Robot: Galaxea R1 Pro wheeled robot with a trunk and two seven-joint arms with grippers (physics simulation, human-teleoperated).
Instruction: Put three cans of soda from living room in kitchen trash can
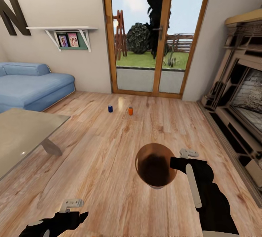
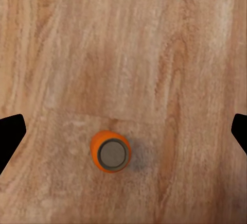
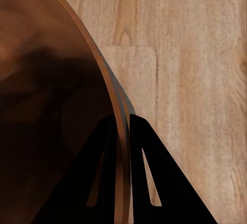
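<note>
soda cans: blue [image 1: 110, 108] & orange [image 1: 130, 111] stood on floor [image 1: 109, 179] nr glass doors [image 1: 153, 37]. right gripper [image 3: 123, 131] pinched tash can [image 1: 155, 165] rim, prob. to carry it. left gripper [image 2: 123, 131] spread above an orange can [image 2: 110, 152], prob. for pickup.

Blue can [image 1: 110, 108], orange can [image 1: 130, 111], blue sofa [image 1: 32, 86].

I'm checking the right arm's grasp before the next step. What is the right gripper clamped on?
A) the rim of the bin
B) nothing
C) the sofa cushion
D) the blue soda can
A: the right wrist view shows the right gripper with a finger on each side of the trash can rim.
</note>
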